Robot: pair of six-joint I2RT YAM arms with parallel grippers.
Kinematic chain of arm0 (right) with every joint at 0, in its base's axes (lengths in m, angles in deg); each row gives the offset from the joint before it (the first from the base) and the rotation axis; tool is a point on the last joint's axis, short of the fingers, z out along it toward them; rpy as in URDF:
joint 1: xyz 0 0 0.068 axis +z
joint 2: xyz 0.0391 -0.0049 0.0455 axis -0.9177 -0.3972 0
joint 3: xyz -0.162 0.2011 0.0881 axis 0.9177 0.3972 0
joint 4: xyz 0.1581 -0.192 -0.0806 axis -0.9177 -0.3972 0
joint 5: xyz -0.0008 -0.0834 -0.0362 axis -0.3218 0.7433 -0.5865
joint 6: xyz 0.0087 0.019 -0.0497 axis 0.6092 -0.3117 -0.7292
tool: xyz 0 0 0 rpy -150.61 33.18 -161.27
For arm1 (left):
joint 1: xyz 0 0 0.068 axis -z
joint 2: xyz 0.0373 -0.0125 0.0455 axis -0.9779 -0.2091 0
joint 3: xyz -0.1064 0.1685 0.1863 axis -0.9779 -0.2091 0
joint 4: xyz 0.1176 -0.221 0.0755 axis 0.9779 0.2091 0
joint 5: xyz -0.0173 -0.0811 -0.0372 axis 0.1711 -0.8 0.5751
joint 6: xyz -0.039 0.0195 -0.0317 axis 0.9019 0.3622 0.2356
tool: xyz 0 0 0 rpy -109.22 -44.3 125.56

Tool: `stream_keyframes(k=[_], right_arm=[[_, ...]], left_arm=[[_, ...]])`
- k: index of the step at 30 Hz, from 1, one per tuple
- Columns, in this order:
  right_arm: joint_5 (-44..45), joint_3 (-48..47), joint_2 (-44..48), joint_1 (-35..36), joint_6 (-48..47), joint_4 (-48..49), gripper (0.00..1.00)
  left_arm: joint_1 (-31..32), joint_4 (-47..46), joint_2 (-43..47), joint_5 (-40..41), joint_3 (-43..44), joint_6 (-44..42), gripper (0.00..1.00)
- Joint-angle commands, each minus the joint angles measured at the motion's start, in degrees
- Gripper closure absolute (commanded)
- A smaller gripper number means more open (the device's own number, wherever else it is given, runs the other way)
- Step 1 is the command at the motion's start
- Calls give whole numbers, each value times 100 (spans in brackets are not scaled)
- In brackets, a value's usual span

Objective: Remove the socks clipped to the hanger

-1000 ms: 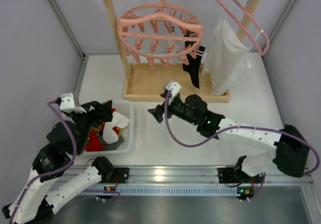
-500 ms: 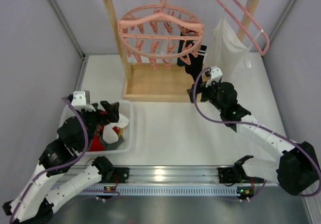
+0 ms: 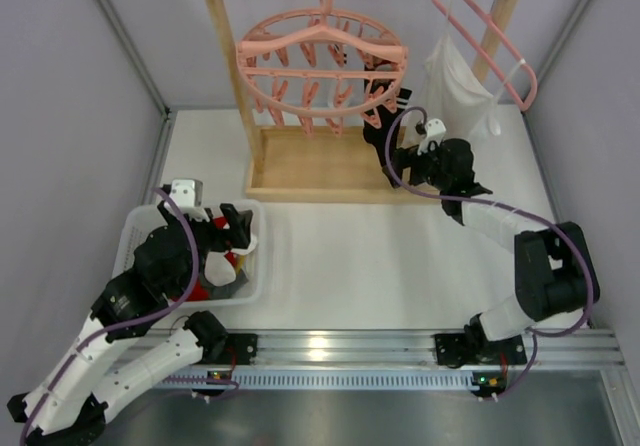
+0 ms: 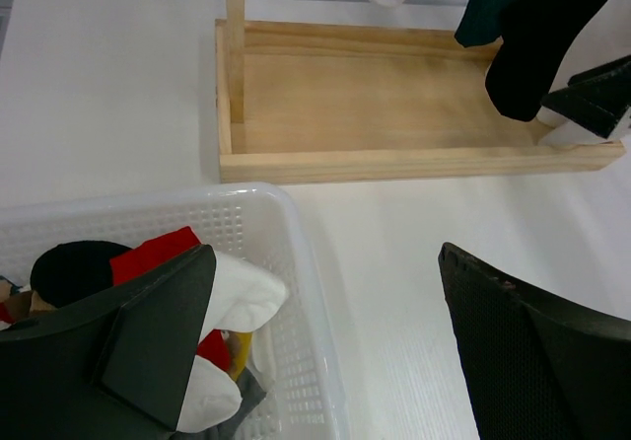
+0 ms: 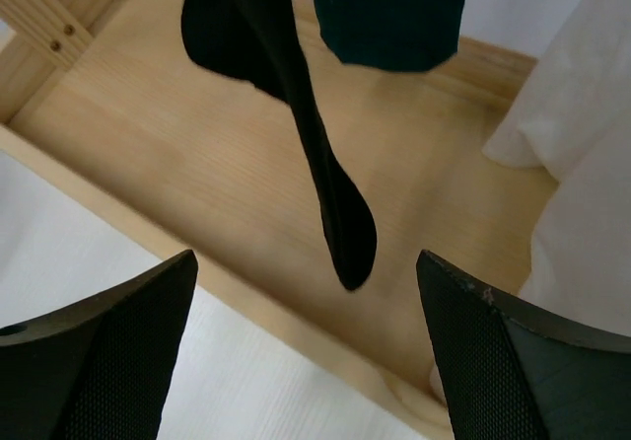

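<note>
The round pink hanger hangs from the wooden rail. On its right side a black sock is clipped, and a dark teal sock hangs beside it. My right gripper is open just below the black sock, whose toe dangles between and ahead of the spread fingers without touching them. My left gripper is open and empty above the right edge of the white basket. In the basket lie red, white, black and mustard socks.
The hanger's wooden stand has a tray base under the socks. A large white garment on a pink triangular hanger hangs close to the right of my right gripper. Grey walls close in both sides.
My right arm has swung from the table's middle back and right, up to the black sock. My left arm has shifted slightly over the basket, still open.
</note>
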Motion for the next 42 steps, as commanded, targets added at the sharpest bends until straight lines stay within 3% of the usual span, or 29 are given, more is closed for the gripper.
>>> stream_keyframes(k=[1, 4, 7, 8, 10, 11, 12, 16, 21, 25, 29, 36, 42], right_arm=[[-467, -426, -362, -81, 53, 1083, 13], [-660, -593, -836, -90, 150, 1610, 22], [-783, -655, -1232, -90, 404, 2138, 37], [-897, -663, -1355, -107, 492, 2454, 52], [-1046, -576, -1409, -99, 781, 2885, 72], [-1047, -410, -1409, -99, 879, 3357, 94], [-1004, -313, -1391, -81, 1054, 3579, 100], [-784, 162, -1225, 42, 1266, 4284, 100], [-143, 821, -707, 489, 1153, 4364, 100], [1162, 1444, 39, 1051, 846, 3961, 100], [2282, 1788, 594, 2042, 687, 3617, 100], [3838, 1605, 955, 3389, 292, 2721, 100], [5095, 912, 569, 4479, -34, 2141, 100]], left_arm=[[-15, -64, -84, -184, -34, -103, 2], [-24, -64, -128, -246, -52, -112, 2], [-24, -64, -155, -273, -61, -130, 2], [-24, -64, -163, -290, -61, -130, 2], [-33, -56, -198, -308, -69, -147, 2], [-33, -64, -216, -308, -69, -147, 2], [-33, -56, -208, -308, -69, -147, 2], [-42, -64, -234, -238, -26, -86, 2], [-59, -55, -234, -97, 229, 186, 2], [-59, -3, -435, -132, 711, 318, 2], [-50, 138, -874, -298, 1309, 441, 2], [-50, 305, -1875, -659, 2810, 381, 2], [-50, 630, -2825, -659, 3788, 99, 2]])
